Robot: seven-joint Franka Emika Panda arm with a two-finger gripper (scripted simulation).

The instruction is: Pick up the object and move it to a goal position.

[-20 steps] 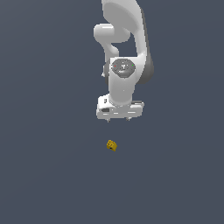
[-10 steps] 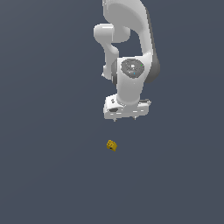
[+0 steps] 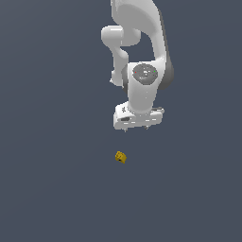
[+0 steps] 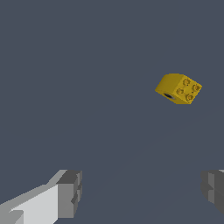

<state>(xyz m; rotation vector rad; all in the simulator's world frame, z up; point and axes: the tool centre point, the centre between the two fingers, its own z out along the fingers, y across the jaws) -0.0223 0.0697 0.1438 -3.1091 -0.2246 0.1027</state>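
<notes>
Status: grasp not yet made. The yellow-orange block (image 3: 120,157) lies alone on the plain grey desk (image 3: 47,189), tilted on one edge as far as I can judge, its face with four small studs visible in the wrist view (image 4: 178,88). The gripper (image 3: 137,128) hangs in the air, well apart from the block; in the exterior view the block sits below it and slightly toward that view's left. No contact anywhere.

Gripper state: fingers spread wide and holding nothing. In the wrist view one grey fingertip (image 4: 70,194) and the other at the opposite edge stand far apart, with bare desk between them. The block is not between them; it lies off the line joining the fingers, nearer the second one.

Remaining, in my judgement: centre over the block, descend, close, lift, carry to the goal. No goal marker shows in either view, so I cannot say where it lies.

Surroundings: nothing else on the desk. No obstacle on the way down. The block's small size and tilt may make the pinch awkward.
</notes>
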